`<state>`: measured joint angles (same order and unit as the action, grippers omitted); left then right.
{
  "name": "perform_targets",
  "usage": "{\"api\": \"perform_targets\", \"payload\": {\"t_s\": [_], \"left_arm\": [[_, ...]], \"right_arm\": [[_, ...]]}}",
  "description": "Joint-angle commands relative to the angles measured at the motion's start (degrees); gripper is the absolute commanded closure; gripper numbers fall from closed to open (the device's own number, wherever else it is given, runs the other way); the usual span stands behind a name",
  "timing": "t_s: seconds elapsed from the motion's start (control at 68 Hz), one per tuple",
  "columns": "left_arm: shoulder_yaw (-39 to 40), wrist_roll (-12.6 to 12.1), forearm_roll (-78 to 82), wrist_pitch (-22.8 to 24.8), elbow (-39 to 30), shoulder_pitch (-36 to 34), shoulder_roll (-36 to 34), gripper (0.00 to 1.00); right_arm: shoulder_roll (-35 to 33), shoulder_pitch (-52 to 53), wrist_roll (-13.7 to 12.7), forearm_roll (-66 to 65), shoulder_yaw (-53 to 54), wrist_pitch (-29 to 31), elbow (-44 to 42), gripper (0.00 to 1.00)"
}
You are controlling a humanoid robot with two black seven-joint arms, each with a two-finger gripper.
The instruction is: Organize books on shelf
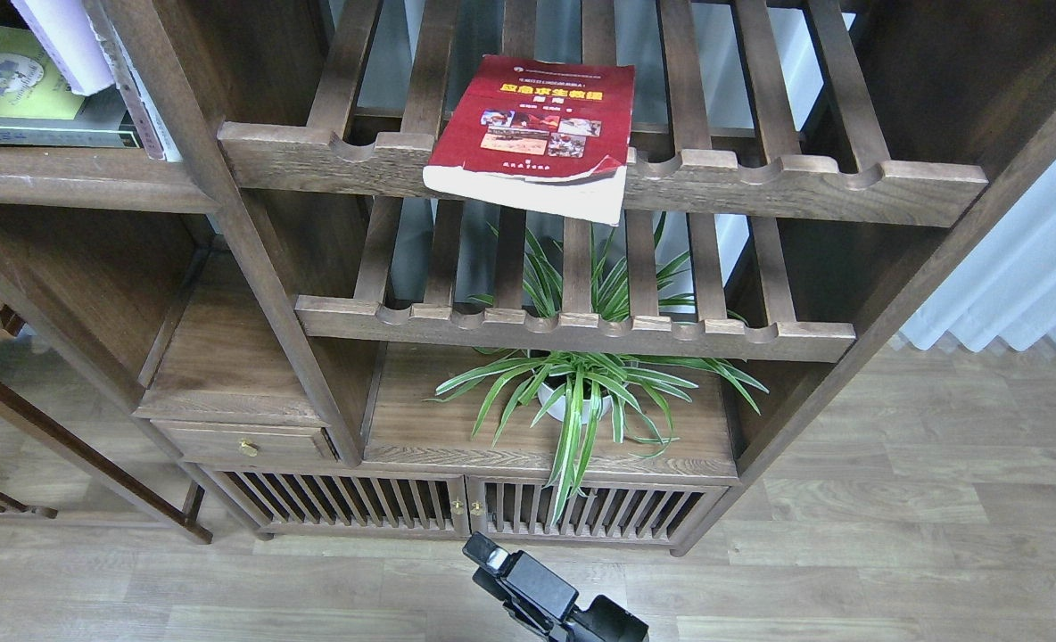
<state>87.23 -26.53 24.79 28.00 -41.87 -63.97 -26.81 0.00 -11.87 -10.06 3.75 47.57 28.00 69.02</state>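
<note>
The dark red book [532, 134] with yellow title and photos lies flat on the upper slatted rack, its front edge hanging over the notched rail. At the top left, the pale lavender-white book [64, 40] stands tilted, mostly cut off by the view's top edge. The yellow-green and black book [20, 94] lies flat under it on the solid dark-brown shelf [73, 183]. A black gripper [515, 580], which I take to be my right one, sits low at the bottom centre, far from all books; its fingers cannot be told apart. My left gripper is out of view.
A second slatted rack [573, 330] sits below the first. A potted spider plant [581, 392] stands on the lower board above the slatted cabinet doors [466, 513]. An upright post [225, 223] separates the left shelf from the racks. White curtain [1027, 285] at right, wood floor below.
</note>
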Motion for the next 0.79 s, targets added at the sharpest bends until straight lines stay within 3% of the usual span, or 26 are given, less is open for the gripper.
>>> {"api": "perform_targets", "payload": {"t_s": [0.0, 0.029, 0.044, 0.088, 0.25, 0.529, 0.632, 0.779], "left_arm": [[-1.09, 0.07, -0.62, 0.0, 0.04, 0.69, 0.27, 0.91], [-1.27, 0.07, -0.71, 0.0, 0.04, 0.95, 0.27, 0.86], [-1.44, 0.25, -0.8, 0.0, -0.05, 1.22, 0.35, 0.77], [-1.53, 0.25, -0.97, 0.0, -0.05, 1.57, 0.53, 0.65], [-1.53, 0.34, -5.27, 0.0, -1.02, 4.56, 0.97, 0.54], [0.22, 0.69, -11.69, 0.0, -4.44, 7.63, 0.27, 0.52], [4.26, 0.78, -12.75, 0.0, -8.66, 9.83, -0.09, 0.52], [8.22, 0.78, -12.75, 0.0, -9.63, 10.27, -0.35, 0.52]], "right_arm": [[0.0, 0.97, 1.53, 0.47, 2.0, 0.0, 0.32, 0.0], [0.0, 1.15, 1.8, 0.55, 2.27, 0.0, 0.32, 0.0], [0.0, 1.32, 1.97, 0.64, 2.61, 0.0, 0.32, 0.0], [0.0, 1.58, 2.33, 0.73, 2.88, 0.0, 0.32, 0.0], [0.0, 2.11, 4.08, 1.35, 4.46, 0.0, 0.67, 0.0], [0.0, 3.61, 5.84, 1.61, 6.48, 0.0, 1.99, 0.0], [0.0, 3.87, 6.02, 1.79, 6.92, 0.0, 2.25, 0.0], [0.0, 3.96, 6.02, 1.79, 6.92, 0.0, 2.25, 0.0]]}}
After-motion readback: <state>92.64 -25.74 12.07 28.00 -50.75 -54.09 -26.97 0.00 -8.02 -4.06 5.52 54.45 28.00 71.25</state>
